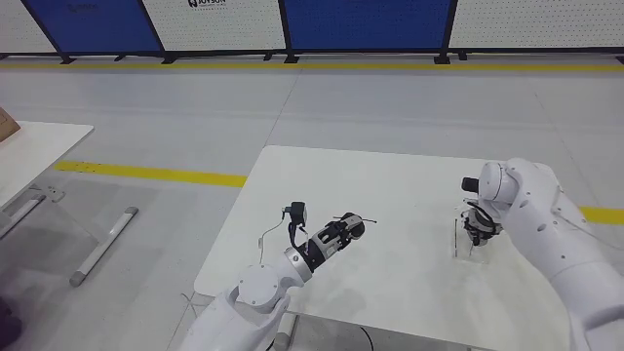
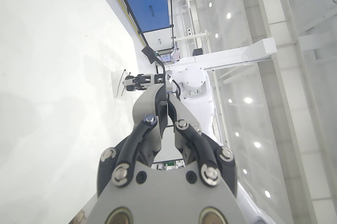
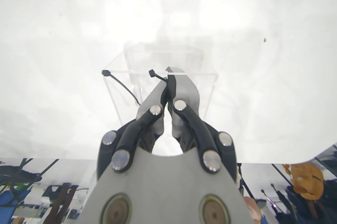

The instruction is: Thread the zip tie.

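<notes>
My right gripper (image 3: 168,77) is shut on a black zip tie (image 3: 155,75) just below its head, at the open top of a clear plastic box (image 3: 205,74). A second black zip tie (image 3: 118,83) leans inside the box. From above, the right gripper (image 1: 477,228) hangs over the box (image 1: 471,247) near the table's right side. My left gripper (image 1: 348,224) is near the table's front middle, held level, shut on a thin black zip tie (image 1: 370,221) that sticks out sideways. Its fingers (image 2: 147,104) are pressed together, and the strip (image 2: 169,125) crosses between them.
The white table (image 1: 390,180) is bare between the two arms. From the left wrist, the right gripper (image 2: 130,83) and the clear box (image 2: 115,77) lie farther off. A second white table (image 1: 39,146) stands at the far left.
</notes>
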Controlling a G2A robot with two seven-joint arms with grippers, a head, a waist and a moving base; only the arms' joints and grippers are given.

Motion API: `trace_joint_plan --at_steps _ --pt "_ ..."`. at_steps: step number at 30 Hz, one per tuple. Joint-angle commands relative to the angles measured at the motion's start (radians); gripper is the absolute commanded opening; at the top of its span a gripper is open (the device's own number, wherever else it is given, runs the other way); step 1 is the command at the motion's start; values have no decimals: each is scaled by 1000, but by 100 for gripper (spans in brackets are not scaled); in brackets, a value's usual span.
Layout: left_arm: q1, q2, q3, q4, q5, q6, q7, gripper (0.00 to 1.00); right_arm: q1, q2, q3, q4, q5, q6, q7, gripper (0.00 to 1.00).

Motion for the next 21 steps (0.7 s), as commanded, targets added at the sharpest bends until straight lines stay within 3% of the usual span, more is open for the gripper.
trace_joint_plan --at_steps 1,8,12,16,21 --pt "0 0 0 0 0 0 0 0 -4 4 8 -18 -3 0 0 0" --pt "0 0 0 0 0 0 0 0 -55 59 91 -154 -31 0 0 0" --pt "0 0 0 0 0 0 0 0 -134 115 203 -312 -53 0 -19 0" --pt "0 0 0 0 0 0 0 0 -307 187 410 -576 -62 0 -77 0" --pt "0 0 0 0 0 0 0 0 -561 243 655 -903 -12 -6 -144 0"
